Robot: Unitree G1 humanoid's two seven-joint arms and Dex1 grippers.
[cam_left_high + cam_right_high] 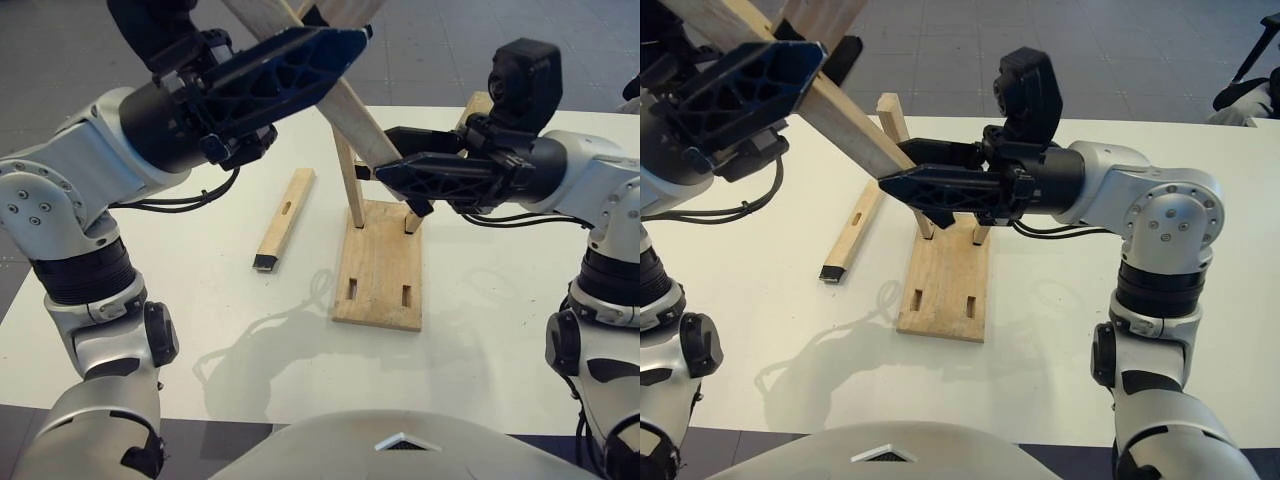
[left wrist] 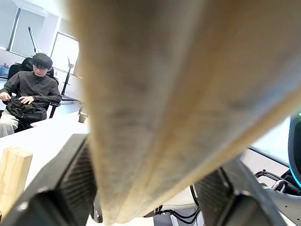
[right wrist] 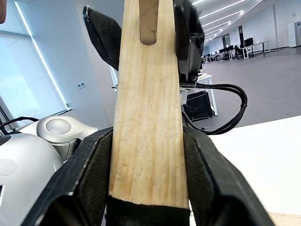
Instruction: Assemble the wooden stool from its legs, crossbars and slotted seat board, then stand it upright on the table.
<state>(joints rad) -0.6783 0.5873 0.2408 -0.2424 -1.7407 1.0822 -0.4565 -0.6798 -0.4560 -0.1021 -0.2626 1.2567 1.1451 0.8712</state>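
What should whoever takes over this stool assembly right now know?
Left gripper: shut on the upper part of the raised slotted leg.
Right gripper: shut on that leg's lower end, above the seat board.
The seat board lies flat on the table. An upright leg stands in one far slot, and a second piece sits at the other. Both near slots are empty. A spare leg lies left of the board.
Left to do: other legs, crossbars, standing the stool upright.
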